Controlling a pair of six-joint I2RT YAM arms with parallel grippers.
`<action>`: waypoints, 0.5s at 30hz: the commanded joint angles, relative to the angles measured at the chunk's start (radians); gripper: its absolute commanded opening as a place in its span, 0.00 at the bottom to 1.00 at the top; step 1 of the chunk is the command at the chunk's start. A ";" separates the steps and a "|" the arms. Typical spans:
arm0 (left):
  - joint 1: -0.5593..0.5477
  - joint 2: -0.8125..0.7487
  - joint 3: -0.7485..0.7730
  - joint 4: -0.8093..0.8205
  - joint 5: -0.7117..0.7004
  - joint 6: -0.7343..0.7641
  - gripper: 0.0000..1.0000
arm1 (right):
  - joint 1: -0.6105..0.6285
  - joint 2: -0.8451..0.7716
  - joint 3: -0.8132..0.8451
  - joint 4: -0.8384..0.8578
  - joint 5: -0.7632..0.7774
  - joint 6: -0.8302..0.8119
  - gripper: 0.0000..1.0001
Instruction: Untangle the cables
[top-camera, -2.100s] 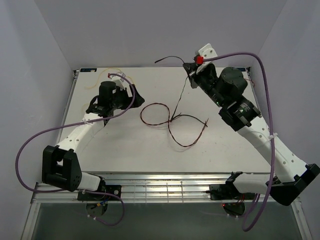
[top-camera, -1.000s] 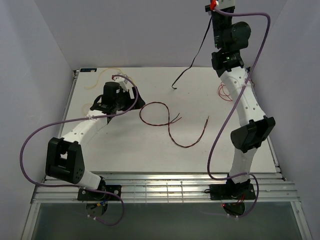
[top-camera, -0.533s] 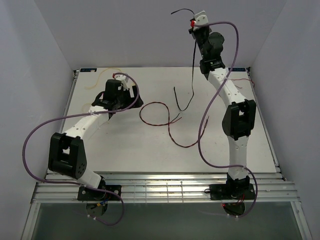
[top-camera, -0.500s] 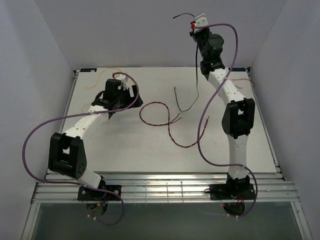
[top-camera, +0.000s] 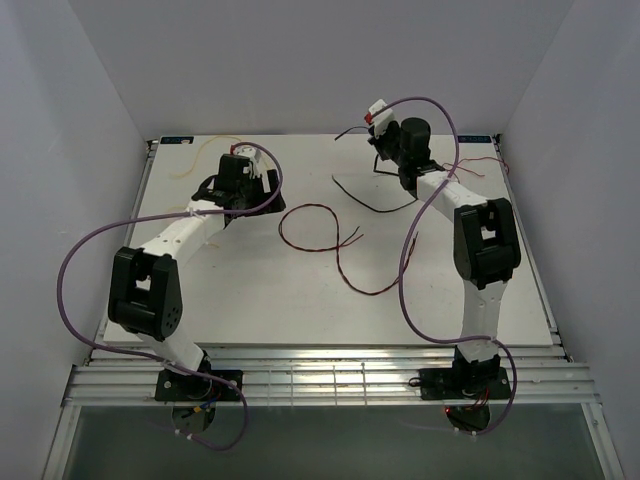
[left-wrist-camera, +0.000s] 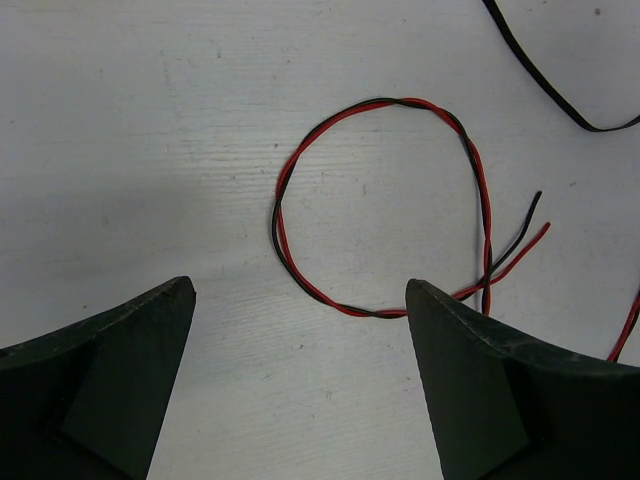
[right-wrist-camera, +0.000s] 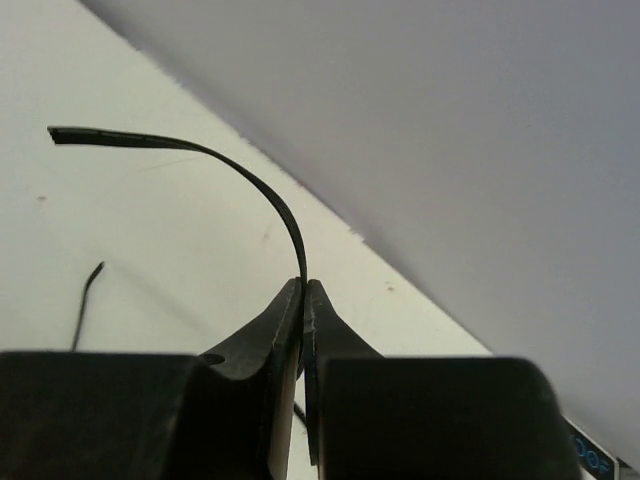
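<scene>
The twisted cable (left-wrist-camera: 400, 101) lies mid-table (top-camera: 250, 300), and everything else is placed from it. The left gripper (left-wrist-camera: 300, 285) hangs just left of its loop (which shows between the spread fingers). Behind and to the right, the right gripper (right-wrist-camera: 303, 285) pinches a flat cable (right-wrist-camera: 120, 138), whose slack trails just behind the loop. Far behind-left lies what seems to be another cable (top-camera: 205, 150).
</scene>
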 joint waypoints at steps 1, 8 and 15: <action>-0.003 0.005 0.053 -0.008 0.001 0.003 0.98 | 0.011 -0.084 -0.016 -0.063 -0.095 0.049 0.08; -0.004 0.020 0.060 -0.013 0.006 -0.014 0.98 | 0.022 -0.084 -0.131 -0.167 -0.043 0.132 0.08; -0.003 0.023 0.065 -0.014 0.001 -0.018 0.98 | 0.050 -0.058 -0.150 -0.340 -0.066 0.036 0.08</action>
